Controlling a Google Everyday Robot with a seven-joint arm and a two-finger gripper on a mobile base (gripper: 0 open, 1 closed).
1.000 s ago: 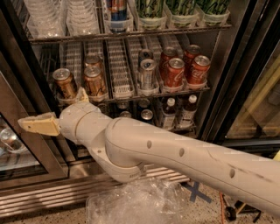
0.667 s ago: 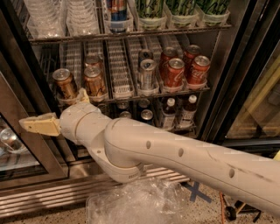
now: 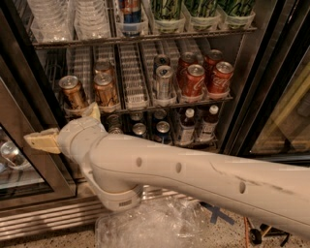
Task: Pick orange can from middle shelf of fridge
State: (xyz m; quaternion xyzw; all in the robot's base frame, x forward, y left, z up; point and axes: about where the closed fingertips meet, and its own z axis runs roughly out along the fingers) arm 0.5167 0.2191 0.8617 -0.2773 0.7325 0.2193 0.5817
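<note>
Two orange cans stand at the left front of the middle shelf of the fridge: one at the far left, one beside it, with another behind. My gripper is just below and in front of these cans. It is open and empty. One beige finger points left and the other points up at the shelf edge between the two front orange cans. My white arm crosses the lower view and hides part of the bottom shelf.
Silver cans and red cola cans fill the lanes to the right. Bottles and cans are on the rack below. Clear cups and green-labelled tubs are above. A plastic bag lies on the floor.
</note>
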